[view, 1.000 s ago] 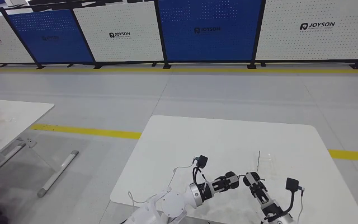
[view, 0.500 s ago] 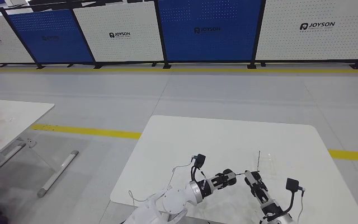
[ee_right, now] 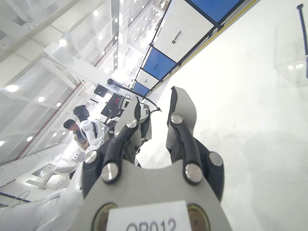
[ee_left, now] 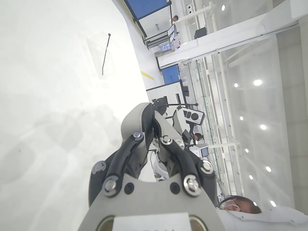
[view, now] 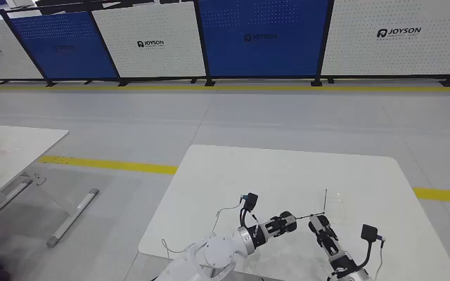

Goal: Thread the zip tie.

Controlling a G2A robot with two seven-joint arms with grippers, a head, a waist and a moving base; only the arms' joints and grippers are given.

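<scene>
A thin black zip tie (view: 309, 216) juts out from my left gripper (view: 287, 222), which is shut on one end of it near the table's front edge. In the left wrist view the pads (ee_left: 151, 111) press together and the tie (ee_left: 178, 104) runs off beyond them. My right gripper (view: 316, 223) stands just to the right, open. In the right wrist view the curved tie (ee_right: 131, 90) ends in the gap beyond its spread fingertips (ee_right: 174, 92). A second black zip tie (view: 325, 200) lies on the table farther back.
The second tie (ee_right: 302, 29) rests against a clear plastic box (ee_right: 288, 56) on the white table (view: 281, 168). The table's front edge runs close under both grippers. Another white table (view: 28, 147) stands off to the left.
My right gripper has stayed almost in place, and more of the held tie shows between it and the left one. The left gripper has edged a little leftward.
</scene>
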